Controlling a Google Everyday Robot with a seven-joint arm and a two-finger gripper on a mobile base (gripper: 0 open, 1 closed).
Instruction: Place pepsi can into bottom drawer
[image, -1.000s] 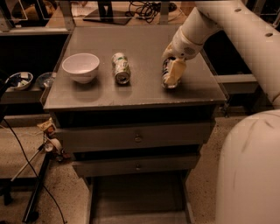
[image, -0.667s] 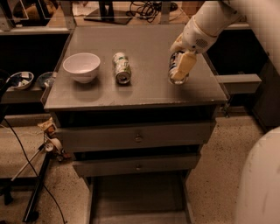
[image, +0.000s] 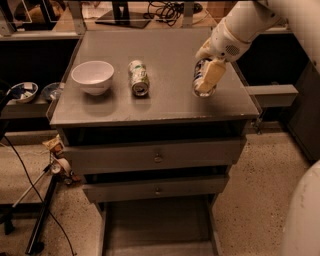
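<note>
My gripper (image: 206, 79) is over the right part of the grey cabinet's top (image: 165, 55), shut on the pepsi can (image: 199, 75). The can is dark blue with a silver end and is largely hidden behind the cream fingers (image: 212, 75). It is held tilted, at or just above the top surface. The bottom drawer (image: 112, 225) is pulled out at the foot of the cabinet, a shallow grey tray with raised side walls. It lies well below and in front of the gripper.
A green-and-white can (image: 138, 77) lies on its side mid-top, with a white bowl (image: 93, 76) to its left. Two upper drawers (image: 157, 157) with small knobs are shut. Bowls on a low shelf (image: 25, 92) and cables (image: 30, 200) lie left.
My gripper with the can has shifted a little to the right across the cabinet top. My arm's large near part has drawn back toward the right edge of the view.
</note>
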